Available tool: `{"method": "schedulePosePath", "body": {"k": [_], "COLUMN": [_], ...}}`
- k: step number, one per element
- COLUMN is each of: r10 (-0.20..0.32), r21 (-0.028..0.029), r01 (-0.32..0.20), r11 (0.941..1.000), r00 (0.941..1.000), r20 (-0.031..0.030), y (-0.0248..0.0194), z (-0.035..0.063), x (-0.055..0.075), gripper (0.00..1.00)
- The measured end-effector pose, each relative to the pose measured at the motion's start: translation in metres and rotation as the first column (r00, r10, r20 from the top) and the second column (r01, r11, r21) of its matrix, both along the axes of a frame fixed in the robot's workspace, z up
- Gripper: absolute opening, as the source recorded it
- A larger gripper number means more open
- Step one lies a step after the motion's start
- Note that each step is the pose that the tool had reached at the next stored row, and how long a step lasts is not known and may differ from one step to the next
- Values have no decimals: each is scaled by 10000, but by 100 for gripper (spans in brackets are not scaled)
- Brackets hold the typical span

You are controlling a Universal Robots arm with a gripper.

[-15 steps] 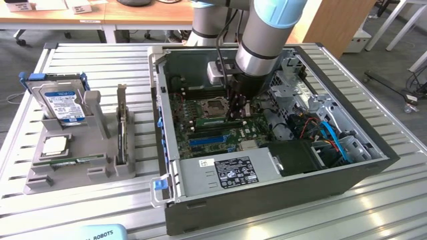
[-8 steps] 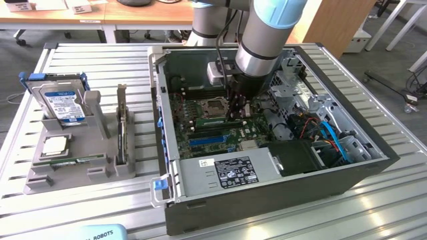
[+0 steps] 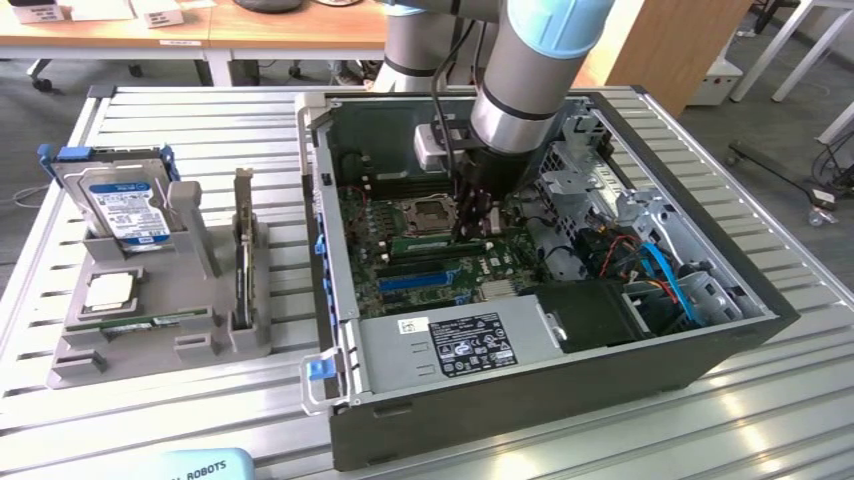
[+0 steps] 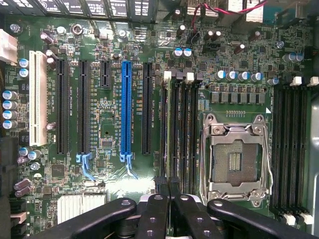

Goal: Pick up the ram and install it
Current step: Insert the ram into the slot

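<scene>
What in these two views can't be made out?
1. Wrist view: whether the long green ram stick, seen edge-on, is fully seated; the black gripper covers its near end.
2. Exterior view: contact between gripper and stick, hidden by the black fingers.

A long, thin green ram [image 3: 424, 243] stands on its edge in a motherboard memory slot, just beside the processor socket.

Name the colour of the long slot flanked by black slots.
Bright blue plastic slot, clearest in the wrist view.
</scene>
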State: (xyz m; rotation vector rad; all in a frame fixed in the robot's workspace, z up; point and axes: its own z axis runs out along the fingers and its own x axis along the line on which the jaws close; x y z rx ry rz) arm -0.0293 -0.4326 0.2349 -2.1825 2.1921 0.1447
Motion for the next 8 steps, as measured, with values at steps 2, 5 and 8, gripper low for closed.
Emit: {"method": "schedulePosePath", "body": {"k": [2, 5, 8], "r10": [0, 0, 0], "r21": [1, -2, 1], "r01": [0, 0, 0], "r11": [10000, 10000, 10000], "r00": [10000, 10000, 10000], "r20": [1, -1, 1], "y": [0, 0, 0], "z": [-8, -13, -24], "x": [0, 0, 0], "gripper": [12, 12, 12]}}
